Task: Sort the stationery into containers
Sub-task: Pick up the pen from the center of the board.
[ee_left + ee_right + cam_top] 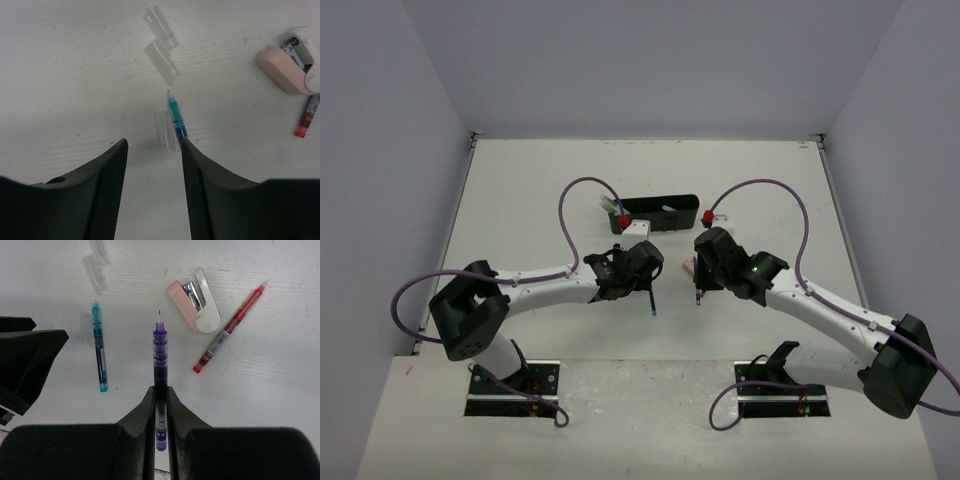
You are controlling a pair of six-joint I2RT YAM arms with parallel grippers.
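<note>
My right gripper [160, 390] is shut on a purple pen [160, 352], which points forward above the table; it also shows in the top view [699, 293]. My left gripper [153, 142] is open and empty, low over the table. A teal-blue pen [176, 116] lies by its right fingertip and shows in the right wrist view [99, 350] and the top view [651, 300]. A red pen [230, 327] and a small pink-and-white piece with a metal part [195, 300] lie right of the purple pen. The black organizer tray [655, 210] stands behind both grippers.
Three clear pen caps lie on the table ahead of the left gripper: one beside the teal pen [165, 131] and two farther out [162, 61]. The two grippers [645, 272] [704, 272] are close together. Grey walls enclose the table.
</note>
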